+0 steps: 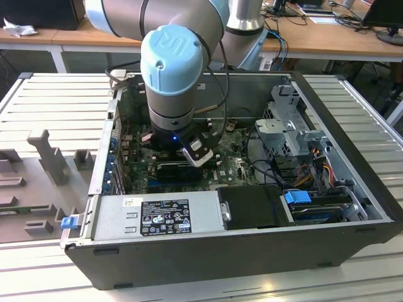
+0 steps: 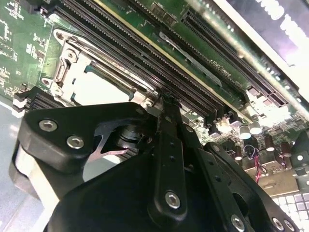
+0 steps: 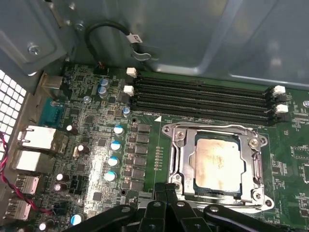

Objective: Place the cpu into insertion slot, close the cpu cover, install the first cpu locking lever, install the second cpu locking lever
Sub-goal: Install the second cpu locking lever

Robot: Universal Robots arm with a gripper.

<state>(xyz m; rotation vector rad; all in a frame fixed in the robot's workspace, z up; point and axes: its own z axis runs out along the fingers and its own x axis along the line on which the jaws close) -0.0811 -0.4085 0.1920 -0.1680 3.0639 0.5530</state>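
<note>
Presently, we record as follows.

Chip: the cpu (image 3: 216, 163), a small flat square with a pale silvery-beige metal top, lies in the insertion slot (image 3: 197, 183), the square dark socket on the green circuit board (image 3: 91, 145).

Cover: the cpu cover (image 3: 183, 157), a thin silvery metal frame with a large central window, lies flat around the chip; in the second wrist view we see it (image 2: 72, 60) beside the long black memory slots (image 2: 120, 43).

Tool: the black gripper (image 2: 166, 104) has its fingers drawn together, holding nothing, the tip just beside the cover's edge.

Arm: grey-and-blue robot arm (image 1: 173, 69) stands over the open dark computer case (image 1: 189, 251); from the arm, the black power-supply block (image 1: 252, 206) lies at four o'clock.
</note>
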